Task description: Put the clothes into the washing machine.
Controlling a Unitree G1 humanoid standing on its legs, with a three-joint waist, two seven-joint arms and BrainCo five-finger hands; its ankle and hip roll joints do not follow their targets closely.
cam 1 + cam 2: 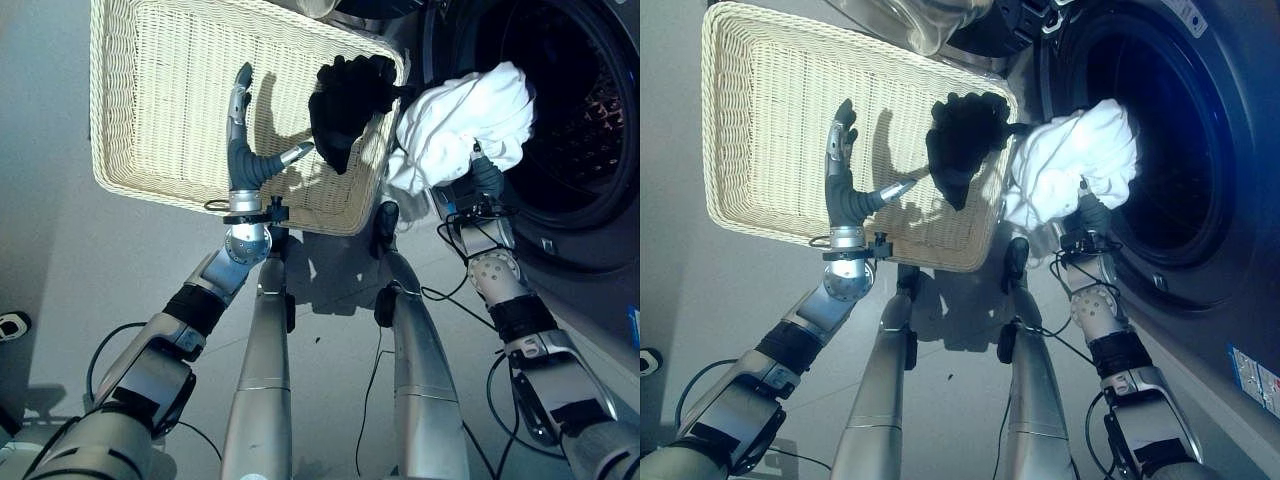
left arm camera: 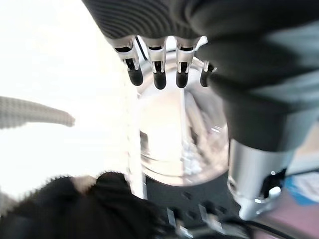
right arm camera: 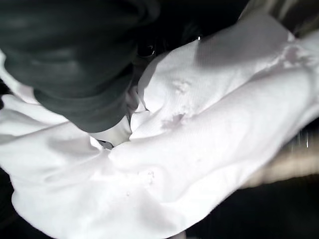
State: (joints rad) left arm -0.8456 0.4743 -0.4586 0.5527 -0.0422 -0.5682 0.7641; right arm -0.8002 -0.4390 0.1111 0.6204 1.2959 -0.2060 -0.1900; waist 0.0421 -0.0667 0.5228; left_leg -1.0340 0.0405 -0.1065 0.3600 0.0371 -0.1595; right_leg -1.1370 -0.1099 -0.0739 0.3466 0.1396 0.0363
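Observation:
My left hand [image 1: 240,165] is raised over the wicker basket [image 1: 150,100], open, with straight fingers [image 2: 159,74] and the thumb spread, holding nothing. A black garment [image 1: 345,100] hangs over the basket's right rim, just right of that thumb. A bunched white garment [image 1: 465,125] is gripped in my right hand [image 1: 487,180] at the mouth of the washing machine's dark drum [image 1: 580,100]. In the right wrist view the white cloth [image 3: 199,149] wraps round the hand's dark cover [image 3: 75,59].
The washer's round glass door [image 1: 930,20] stands open above the basket's far edge. Grey floor lies to the left of and below the basket. The machine's front panel [image 1: 1240,340] runs along the right side.

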